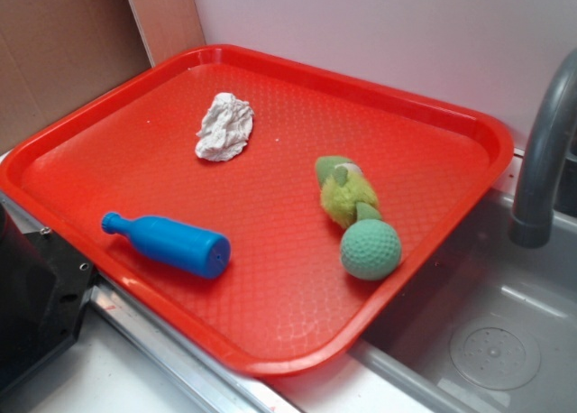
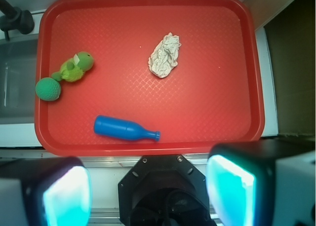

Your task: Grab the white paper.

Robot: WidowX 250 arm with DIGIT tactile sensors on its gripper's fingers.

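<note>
The white paper (image 1: 224, 126) is a crumpled wad lying on the red tray (image 1: 135, 97) toward its far left part. In the wrist view the white paper (image 2: 165, 55) lies near the upper middle of the tray (image 2: 217, 97). My gripper (image 2: 150, 191) is open and empty, high above the scene, with its two cyan-lit fingers (image 2: 66, 196) wide apart over the robot base, short of the tray's near edge. The gripper does not show in the exterior view.
On the tray lie a blue toy bottle (image 1: 169, 243), also in the wrist view (image 2: 126, 129), a green ball (image 1: 370, 249) and a green plush toy (image 1: 344, 189). A grey sink basin (image 1: 487, 341) with a faucet (image 1: 541, 151) lies right of the tray. The black robot base (image 2: 165, 186) sits below.
</note>
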